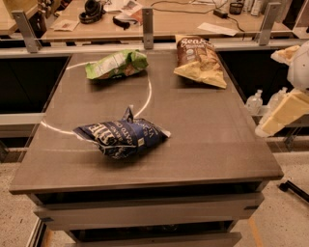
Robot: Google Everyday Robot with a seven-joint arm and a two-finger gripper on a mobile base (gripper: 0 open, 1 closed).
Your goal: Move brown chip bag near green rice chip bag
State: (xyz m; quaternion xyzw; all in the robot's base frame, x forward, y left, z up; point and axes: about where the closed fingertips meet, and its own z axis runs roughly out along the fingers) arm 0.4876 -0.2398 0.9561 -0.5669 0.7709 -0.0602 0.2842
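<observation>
The brown chip bag [199,60] is lying at the far-right corner, well apart from the green rice chip bag [116,64]; the gripper [282,115] is hanging beyond the right edge, fully open.

A dark blue bag [120,137] lies on the table [217,144], headphones [91,9] on the desk [169,24] behind

brown chip bag [199,60] back-right, green rice chip bag [116,65] back-left, pincer [282,113] right edge
</observation>
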